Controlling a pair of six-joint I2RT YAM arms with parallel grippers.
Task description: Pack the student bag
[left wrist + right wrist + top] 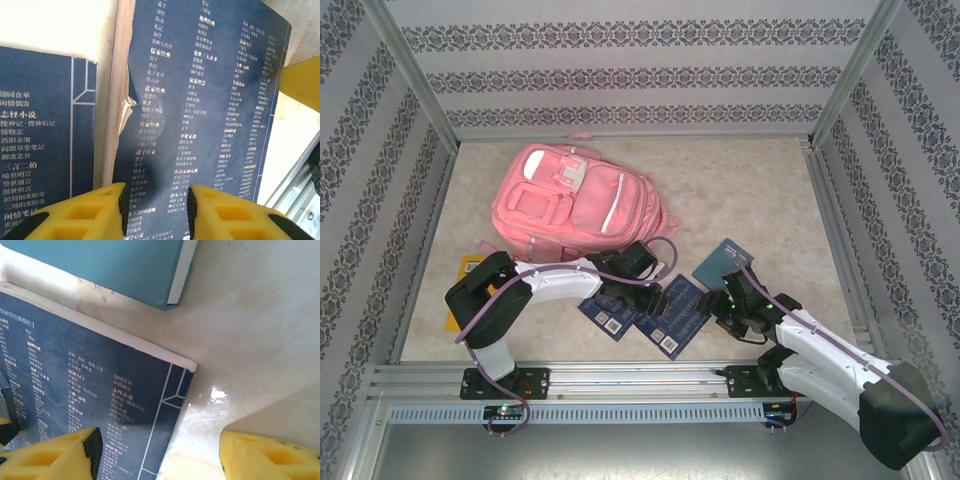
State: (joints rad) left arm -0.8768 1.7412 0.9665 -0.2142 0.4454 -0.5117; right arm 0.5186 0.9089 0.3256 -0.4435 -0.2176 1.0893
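The student bag is seen at the far left of the table, its long axis running roughly from left to right. On its near side, the left gripper is poised over a dark blue book, fingers set narrowly apart with nothing seen clamped between them. Further right, the right gripper is spread wide across the corner of a second blue book. The bag is judged to lie beyond and left of both grippers, nearer the left arm
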